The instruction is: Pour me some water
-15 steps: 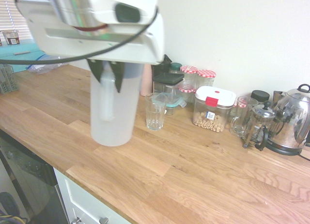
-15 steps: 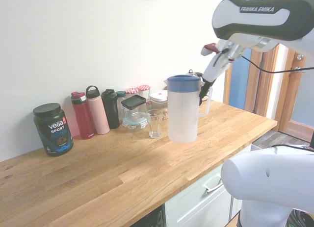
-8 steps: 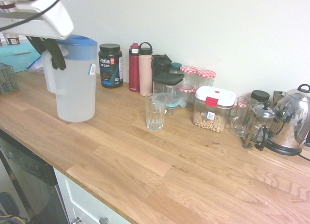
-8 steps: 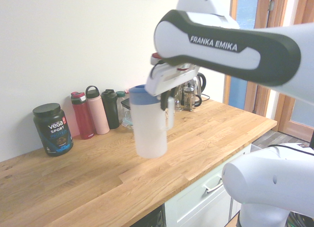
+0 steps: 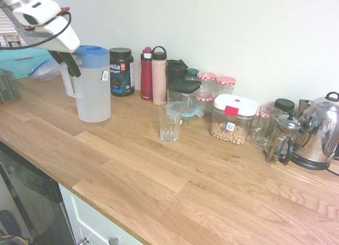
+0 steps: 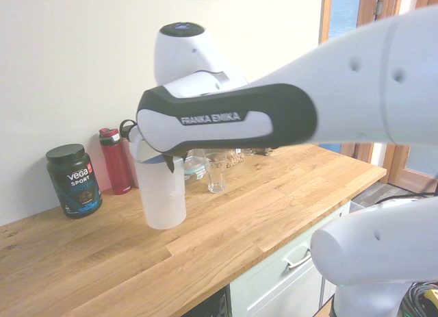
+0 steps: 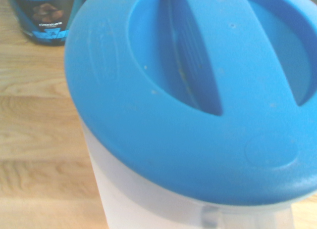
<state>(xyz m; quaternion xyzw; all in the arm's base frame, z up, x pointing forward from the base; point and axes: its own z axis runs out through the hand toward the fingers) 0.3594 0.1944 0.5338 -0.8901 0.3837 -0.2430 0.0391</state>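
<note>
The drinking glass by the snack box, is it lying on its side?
No, the drinking glass stands upright on the wooden counter, its open rim facing up.

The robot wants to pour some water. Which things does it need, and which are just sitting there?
Needed for pouring:
- pitcher with blue lid
- gripper, at the pitcher's handle
- empty glass, probably the one to fill

Just sitting there:
- black tub
- red bottle
- pink bottle
- kettle
</note>
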